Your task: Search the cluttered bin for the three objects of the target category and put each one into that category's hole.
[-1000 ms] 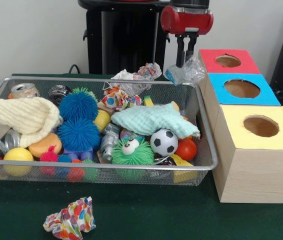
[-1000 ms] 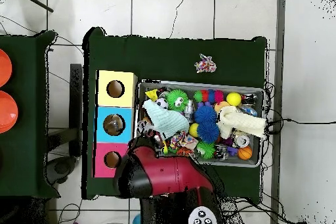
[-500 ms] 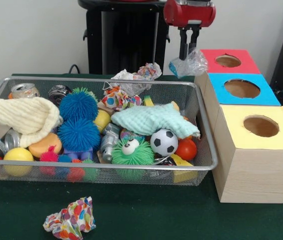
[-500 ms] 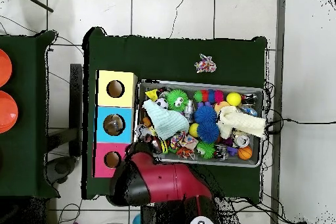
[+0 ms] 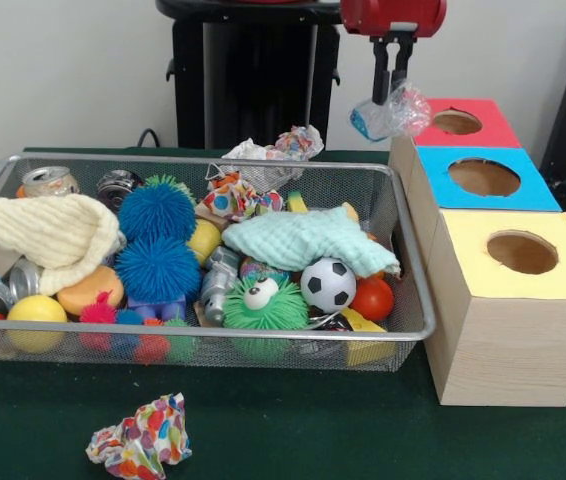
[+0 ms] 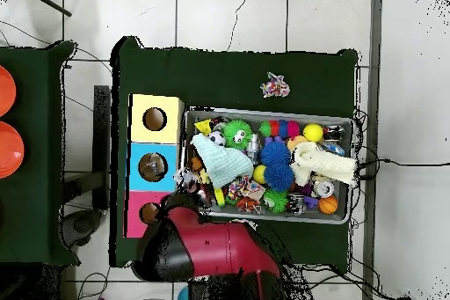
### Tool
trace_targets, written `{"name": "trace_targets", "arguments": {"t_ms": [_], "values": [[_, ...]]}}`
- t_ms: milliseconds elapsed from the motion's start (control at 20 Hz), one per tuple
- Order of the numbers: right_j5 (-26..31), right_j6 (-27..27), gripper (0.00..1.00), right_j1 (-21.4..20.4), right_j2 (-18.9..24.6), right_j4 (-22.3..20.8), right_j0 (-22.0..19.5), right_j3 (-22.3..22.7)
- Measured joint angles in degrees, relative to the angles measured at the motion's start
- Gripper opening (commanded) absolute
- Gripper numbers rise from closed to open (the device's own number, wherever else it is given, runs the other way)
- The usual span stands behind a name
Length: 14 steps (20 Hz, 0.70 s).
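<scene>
Front view: green tabletop (image 5: 293,430), wire bin (image 5: 403,250) packed w/ toys. Gripper (image 5: 393,95) pinches a crumpled clear plastic bag (image 5: 388,115) aloft, beside the red box (image 5: 458,122), prob. to clear its rim. Overhead view: arm (image 6: 211,248) covers the red hole's approach; open room elsewhere

Bin (image 5: 408,300) fills the frame's left and centre; boxes (image 5: 508,300) stand right of it; paper ball (image 5: 141,438) lies lower left.
</scene>
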Motion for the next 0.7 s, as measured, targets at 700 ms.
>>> {"name": "trace_targets", "arguments": {"t_ms": [700], "values": [[1.58, 0.00, 0.00, -0.98, -0.61, 1.49, 4.69, 0.05]]}}
